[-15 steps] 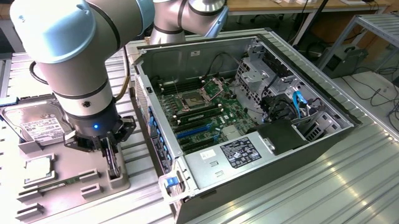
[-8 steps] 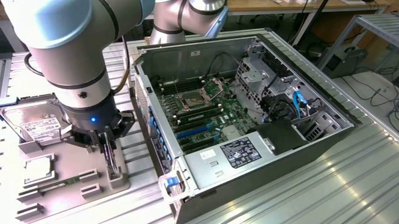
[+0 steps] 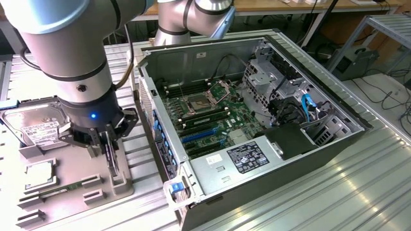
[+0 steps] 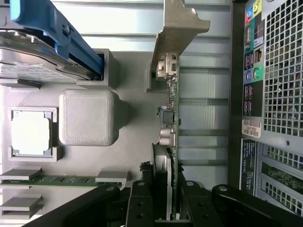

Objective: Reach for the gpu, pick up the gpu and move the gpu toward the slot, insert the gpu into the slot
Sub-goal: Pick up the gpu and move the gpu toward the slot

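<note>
Counter [image 3: 359, 192]: ribbed metal, carries every item listed.

Tray [image 3: 70, 166]: grey moulded holder, lower left of the exterior frame. Its pockets keep the parts apart and square for pickup. A memory stick [image 3: 64, 186] stands on its long edge and a processor [image 3: 40, 173] lies flat in theirs.

Tool [image 3: 106, 139]: pointing straight down over the tray, fingers [image 4: 142, 201] closed against both faces of the gpu [image 4: 172, 118].

Gpu: stands on edge by the tray's right side, bracket [image 4: 177, 28] at the end away from the tool. It is gripped by its flat sides, likely so the connector edge stays free. Whether it has left its pocket cannot be told.

Hard drive [image 3: 35, 122]: left edge, beyond the tool.

Case [image 3: 212, 168]: centre frame, lying open side up, well apart from the gpu.

Slot [image 3: 199, 132]: blue strip on the green motherboard [image 3: 241, 115], empty.
</note>
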Motion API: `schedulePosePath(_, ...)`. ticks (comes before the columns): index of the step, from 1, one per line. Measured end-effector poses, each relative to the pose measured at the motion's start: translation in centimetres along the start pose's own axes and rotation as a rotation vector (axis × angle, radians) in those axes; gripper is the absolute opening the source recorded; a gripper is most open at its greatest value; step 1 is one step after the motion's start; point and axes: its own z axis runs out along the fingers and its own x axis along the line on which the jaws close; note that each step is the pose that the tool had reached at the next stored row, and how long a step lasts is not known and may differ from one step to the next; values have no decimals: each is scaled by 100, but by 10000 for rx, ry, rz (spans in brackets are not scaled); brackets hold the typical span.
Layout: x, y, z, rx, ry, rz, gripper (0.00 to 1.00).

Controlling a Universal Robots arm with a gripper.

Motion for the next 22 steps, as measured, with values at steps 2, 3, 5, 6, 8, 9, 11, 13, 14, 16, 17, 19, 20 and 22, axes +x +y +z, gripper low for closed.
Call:
schedulePosePath(2, -1, 2, -56, 0, 0, 0, 28)
schedulePosePath(3, -2, 2, -75, 0, 0, 0, 28)
schedulePosePath(5, -3, 4, -124, 0, 0, 0, 28)
schedulePosePath(6, -3, 5, -151, 0, 0, 0, 28)
schedulePosePath(8, -4, 6, -196, 0, 0, 0, 28)
schedulePosePath(9, -5, 6, -209, 1, 1, 0, 28)
schedulePosePath(11, -5, 7, -229, 2, 0, 0, 28)
schedulePosePath(13, -6, 8, -253, 5, 1, -1, 28)
schedulePosePath(14, -6, 8, -261, 6, 0, -1, 28)
schedulePosePath(16, -7, 8, -279, 11, 0, -1, 28)
schedulePosePath(17, -7, 8, -288, 14, 1, -2, 28)
schedulePosePath(19, -7, 9, -307, 21, 1, 0, 28)
schedulePosePath(20, -7, 9, -316, 24, 1, -1, 28)
schedulePosePath(22, -7, 10, -337, 32, 1, -1, 28)
